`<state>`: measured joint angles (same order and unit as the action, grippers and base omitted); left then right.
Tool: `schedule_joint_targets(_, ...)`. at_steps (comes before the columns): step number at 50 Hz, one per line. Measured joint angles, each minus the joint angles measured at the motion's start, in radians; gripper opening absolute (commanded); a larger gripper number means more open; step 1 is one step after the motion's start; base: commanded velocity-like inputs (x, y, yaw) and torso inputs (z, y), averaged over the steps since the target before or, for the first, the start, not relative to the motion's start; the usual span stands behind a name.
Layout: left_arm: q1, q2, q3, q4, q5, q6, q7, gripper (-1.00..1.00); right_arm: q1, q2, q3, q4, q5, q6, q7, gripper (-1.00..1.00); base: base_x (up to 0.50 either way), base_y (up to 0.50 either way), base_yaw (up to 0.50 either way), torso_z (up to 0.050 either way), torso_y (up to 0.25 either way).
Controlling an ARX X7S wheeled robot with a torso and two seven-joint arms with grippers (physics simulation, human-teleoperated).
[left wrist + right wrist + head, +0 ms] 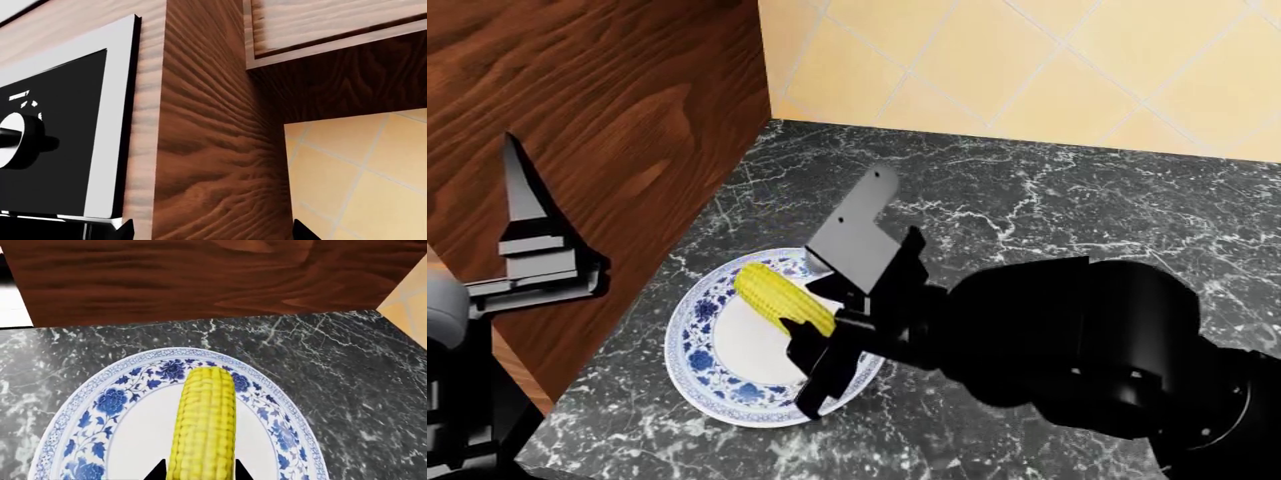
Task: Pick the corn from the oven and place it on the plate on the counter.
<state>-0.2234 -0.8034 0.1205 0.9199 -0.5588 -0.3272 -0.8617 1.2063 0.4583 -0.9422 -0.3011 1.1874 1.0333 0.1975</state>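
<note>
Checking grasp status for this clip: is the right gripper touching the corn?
Touching. In the right wrist view the right gripper has a fingertip against each side of the corn, no gap showing, above the plate.

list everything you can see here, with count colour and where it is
corn: one, yellow, over the plate, in the right gripper
plate: one, white with blue floral rim, on the counter near the wood panel
counter: one, dark marble with white veins, under the plate
wood panel: one, brown, beside the counter
tiled wall: one, pale yellow, behind the counter
oven panel: one, black with a white knob, set in the wood
left gripper: black, empty, by the wood panel
right gripper: black, on the corn
</note>
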Motion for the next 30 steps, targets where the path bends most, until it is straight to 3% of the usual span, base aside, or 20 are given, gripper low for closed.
schedule_joint_targets(4, 0.0, 0.0, 0.002, 0.0, 0.001, 0.001, 0.0, 1.0, 0.01, 0.0, -0.002, 0.004, 0.003, 0.004, -0.005, -1.0, 0.0, 0.0, 0.0, 0.0, 0.0)
schedule_joint_targets(5, 0.0, 0.0, 0.002, 0.0, 0.001, 0.001, -0.001, 1.0, 0.012, -0.001, -0.003, 0.006, 0.003, 0.006, -0.005, 1.0, 0.0, 0.0, 0.0, 0.0, 0.0)
schedule_joint_targets(30, -0.008, 0.001, 0.014, -0.005, 0.003, 0.002, -0.001, 1.0, 0.042, -0.003, -0.008, 0.037, -0.027, 0.002, -0.019, 1.0, 0.0, 0.0, 0.0, 0.0, 0.0)
